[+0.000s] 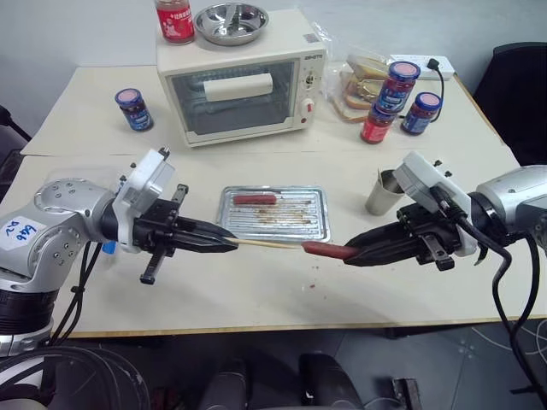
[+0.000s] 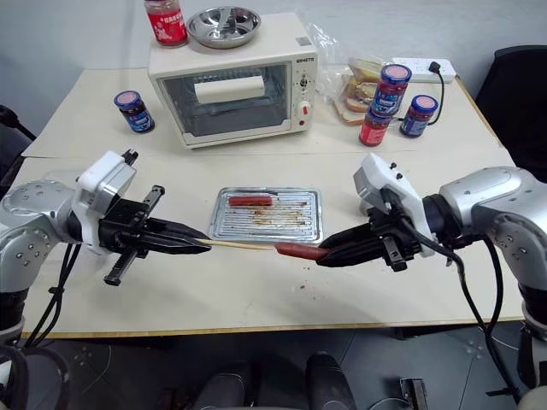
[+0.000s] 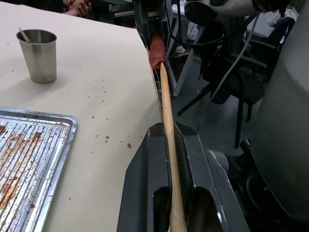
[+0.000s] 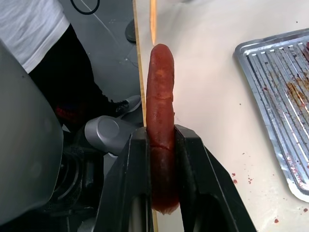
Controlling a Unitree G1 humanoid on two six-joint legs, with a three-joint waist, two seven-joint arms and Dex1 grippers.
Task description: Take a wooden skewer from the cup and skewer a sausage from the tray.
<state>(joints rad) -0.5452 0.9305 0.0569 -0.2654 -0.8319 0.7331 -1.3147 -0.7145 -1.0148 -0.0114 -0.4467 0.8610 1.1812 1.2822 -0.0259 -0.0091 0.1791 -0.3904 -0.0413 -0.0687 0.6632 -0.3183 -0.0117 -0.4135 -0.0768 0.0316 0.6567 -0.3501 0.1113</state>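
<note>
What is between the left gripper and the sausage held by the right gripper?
In the left eye view, the wooden skewer spans from the left gripper to the sausage in the right gripper.

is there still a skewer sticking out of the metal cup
Yes, in the left wrist view one thin wooden stick leans out over the cup's rim.

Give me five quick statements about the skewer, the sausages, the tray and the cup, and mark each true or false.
1. The left hand is shut on the wooden skewer. True.
2. The right hand holds a sausage. True.
3. The tray holds no sausage. False: one sausage on the tray lies near its far edge.
4. The cup stands on top of the toaster oven. False: it stands on the table, right of the tray.
5. The skewer tip meets the held sausage's end. True.
</note>
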